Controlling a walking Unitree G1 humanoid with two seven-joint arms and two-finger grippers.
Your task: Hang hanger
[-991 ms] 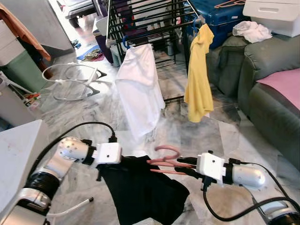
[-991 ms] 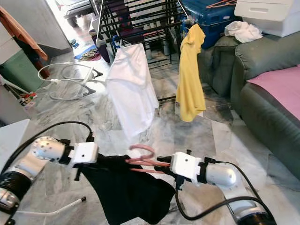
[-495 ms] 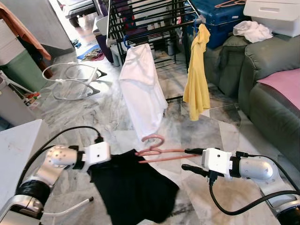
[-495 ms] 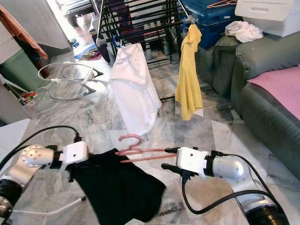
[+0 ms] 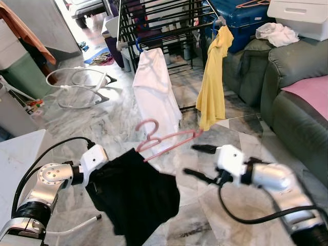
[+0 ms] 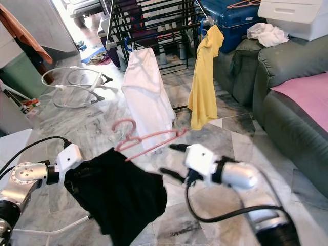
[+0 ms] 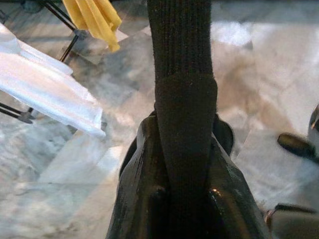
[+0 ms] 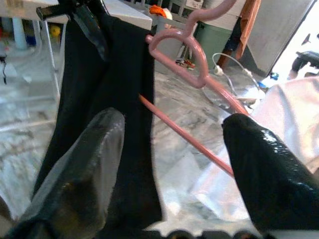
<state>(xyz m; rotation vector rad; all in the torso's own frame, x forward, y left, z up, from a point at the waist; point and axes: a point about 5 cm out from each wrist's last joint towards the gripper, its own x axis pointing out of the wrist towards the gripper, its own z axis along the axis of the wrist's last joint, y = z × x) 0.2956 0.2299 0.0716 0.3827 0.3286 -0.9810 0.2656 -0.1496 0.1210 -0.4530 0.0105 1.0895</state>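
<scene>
A pink hanger (image 5: 165,141) carries a black garment (image 5: 134,193) over the marble floor. My left gripper (image 5: 105,169) is shut on the garment's shoulder at the hanger's left end; in the left wrist view the black cloth (image 7: 183,94) is pinched between its fingers. My right gripper (image 5: 200,161) is open, just right of the hanger's free right tip and clear of it. The right wrist view has the hanger (image 8: 194,82) and garment (image 8: 112,109) beyond the spread fingers (image 8: 264,169). The black drying rack (image 5: 154,20) stands at the back.
A white shirt (image 5: 155,95) and a yellow shirt (image 5: 214,82) hang from the rack. A grey sofa (image 5: 297,102) fills the right side, and a blue suitcase (image 5: 241,18) sits behind it. A white table (image 5: 15,159) is at my left, with a fallen white frame (image 5: 77,87) beyond.
My right gripper has let go of the hanger and opened. The left gripper has turned the hanger and black garment, which now tilts up toward the right.
</scene>
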